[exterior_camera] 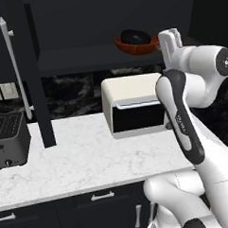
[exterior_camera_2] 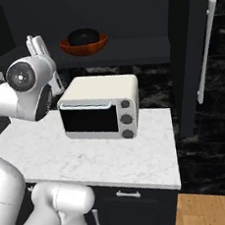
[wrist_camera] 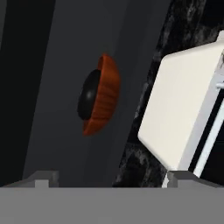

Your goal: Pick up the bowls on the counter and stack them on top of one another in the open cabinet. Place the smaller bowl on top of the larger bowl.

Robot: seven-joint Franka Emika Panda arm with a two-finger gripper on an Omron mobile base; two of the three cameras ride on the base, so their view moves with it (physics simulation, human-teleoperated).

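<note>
Glossy black small bowl (exterior_camera: 135,37) sits nested inside the wider reddish-brown bowl (exterior_camera: 137,46), both on the flat shelf of the dark wall cabinet (exterior_camera: 84,58), toward the shelf's right side in the left base view. Brown bowl is shallow, with a ribbed wood-like finish on its outer wall visible in the hand view (wrist_camera: 103,100); black one (wrist_camera: 89,92) fills most of its inside and its upturned rounded bottom stands above the brown rim. Stack looks level and centred, the black bowl (exterior_camera_2: 82,36) resting in the brown one (exterior_camera_2: 84,45). Gripper (exterior_camera: 170,38) is raised beside the shelf, just right of the stack in the left base view and just left of it in the right base view (exterior_camera_2: 38,45), at about bowl height, apart from both bowls. Fingertips (wrist_camera: 43,177) show at the bottom of the hand view spread wide, nothing between them, so the gripper is released and empty. Hand camera is rolled, so the shelf runs up the frame with the bowls mid-frame, well clear of the tips. White toaster oven (exterior_camera_2: 99,107) stands on the white marble counter (exterior_camera_2: 90,156) directly under the shelf, below the bowls. Cabinet door (exterior_camera: 26,68) with long silver bar handle (exterior_camera: 13,64) is swung open at left; a black toaster (exterior_camera: 10,140) sits on the counter near it.
</note>
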